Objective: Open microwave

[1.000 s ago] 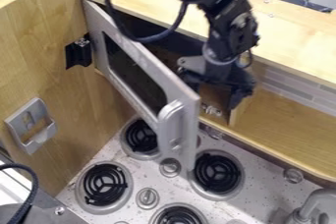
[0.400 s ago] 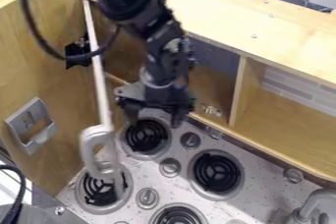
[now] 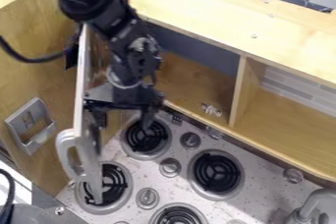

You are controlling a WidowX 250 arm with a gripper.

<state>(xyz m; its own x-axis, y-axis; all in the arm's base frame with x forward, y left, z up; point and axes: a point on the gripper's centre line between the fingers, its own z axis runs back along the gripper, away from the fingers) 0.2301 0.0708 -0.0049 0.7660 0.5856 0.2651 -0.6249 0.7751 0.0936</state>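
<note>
The silver microwave door [image 3: 80, 90] stands swung wide at the left, seen nearly edge-on, with its handle [image 3: 64, 152] over the front left burner. Behind the doorway, the wooden compartment [image 3: 187, 83] is exposed. My gripper [image 3: 124, 121] hangs just right of the door, on its inner side, above the back left burner. Its two fingers are spread apart with nothing between them. The left finger is close against the door's inner face; whether it touches cannot be made out.
Below lies the stove top [image 3: 181, 142] with several black coil burners and round knobs. A wooden divider [image 3: 238, 90] separates the compartment from a shelf at the right. The faucet [image 3: 315, 203] is at the lower right, and a wooden side wall [image 3: 33, 70] bounds the left.
The door has swung from partly open to far left. My gripper has moved left and down, out of the compartment opening, and now hangs beside the door's inner face.
</note>
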